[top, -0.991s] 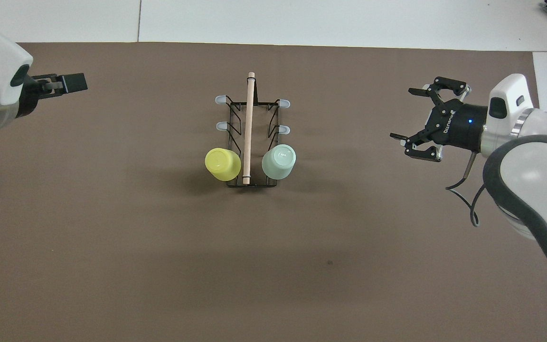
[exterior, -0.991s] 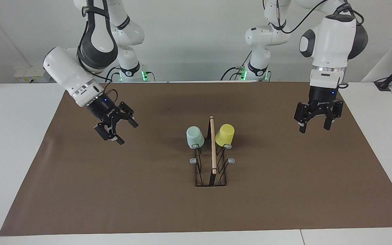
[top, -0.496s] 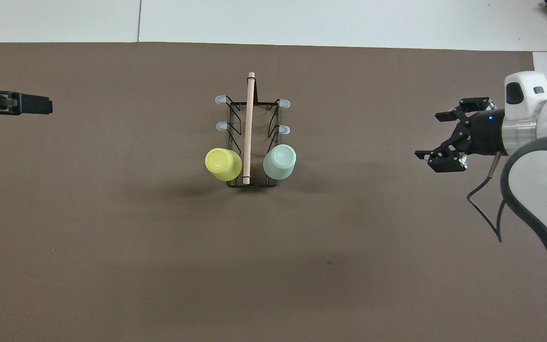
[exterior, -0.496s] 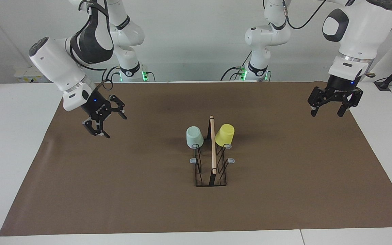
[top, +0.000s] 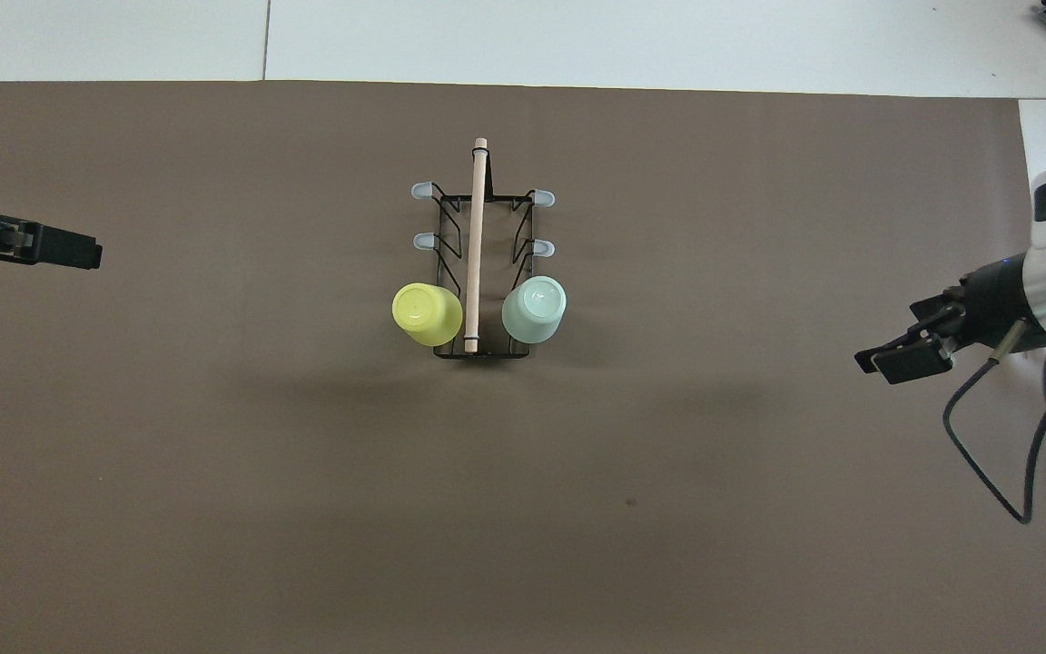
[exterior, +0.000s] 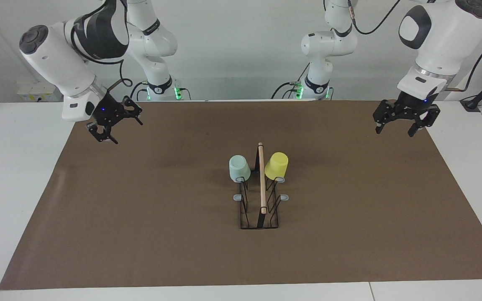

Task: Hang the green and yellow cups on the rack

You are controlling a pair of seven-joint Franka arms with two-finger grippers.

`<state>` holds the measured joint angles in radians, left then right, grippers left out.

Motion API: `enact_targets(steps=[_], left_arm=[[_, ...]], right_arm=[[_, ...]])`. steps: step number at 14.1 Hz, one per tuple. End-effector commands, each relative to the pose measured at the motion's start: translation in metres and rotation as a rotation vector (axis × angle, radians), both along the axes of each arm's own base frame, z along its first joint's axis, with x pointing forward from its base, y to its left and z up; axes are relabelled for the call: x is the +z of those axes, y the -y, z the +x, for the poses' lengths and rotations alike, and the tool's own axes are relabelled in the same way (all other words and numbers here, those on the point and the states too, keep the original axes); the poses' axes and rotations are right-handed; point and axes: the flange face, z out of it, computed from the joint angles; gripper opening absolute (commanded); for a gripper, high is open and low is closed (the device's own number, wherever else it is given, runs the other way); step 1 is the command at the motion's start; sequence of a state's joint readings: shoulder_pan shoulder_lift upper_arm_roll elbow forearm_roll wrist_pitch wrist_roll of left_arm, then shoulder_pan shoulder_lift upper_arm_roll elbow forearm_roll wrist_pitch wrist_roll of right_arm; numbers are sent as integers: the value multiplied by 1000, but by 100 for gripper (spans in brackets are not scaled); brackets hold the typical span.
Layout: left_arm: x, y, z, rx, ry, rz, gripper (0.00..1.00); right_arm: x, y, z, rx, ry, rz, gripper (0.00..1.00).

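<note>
- The brown mat [exterior: 140, 217] on the tabletop [exterior: 19, 175] lies under both my arms, and nothing loose shows on it. I judge the hanging done, so doing this step well means clearing away without disturbing anything.
- The black wire rack [exterior: 259, 209] stands mid-mat, between my two sets of jaws and well apart from each. I should keep my elbows high and swing nothing across it.
- The pale mint green cup [exterior: 239, 168] sits upturned on a prong at the rack's end toward my bases, on the right jaws' side of the wooden rod [exterior: 261, 177].
- The yellow cup [exterior: 276, 165] sits likewise on the left jaws' side of the rod.
- My left jaws [exterior: 400, 124] hang apart and empty over the mat's edge.
- My right jaws [exterior: 113, 125] hang apart and empty too, over the mat's other end.
</note>
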<state>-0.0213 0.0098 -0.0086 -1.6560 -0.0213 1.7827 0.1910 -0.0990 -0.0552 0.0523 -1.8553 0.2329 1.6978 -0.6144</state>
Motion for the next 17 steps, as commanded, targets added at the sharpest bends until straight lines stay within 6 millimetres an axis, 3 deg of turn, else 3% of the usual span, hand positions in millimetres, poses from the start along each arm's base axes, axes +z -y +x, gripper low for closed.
enact_targets(steps=[1, 7, 10, 14, 17], left_arm=[[7, -8, -9, -7, -35, -11, 100], [-1, -13, -20, 1, -95, -11, 100], [-4, -15, -26, 5, -115, -12, 100], [0, -10, -24, 0, -111, -2, 100], [2, -7, -24, -9, -116, 22, 100]], right_arm=[[21, 0, -19, -218, -95, -58, 100], [86, 7, -50, -266, -82, -112, 100], [101, -2, -53, -245, -66, -148, 100], [114, 3, -58, -348, -98, -159, 100], [115, 1, -52, -348, -80, -158, 100]])
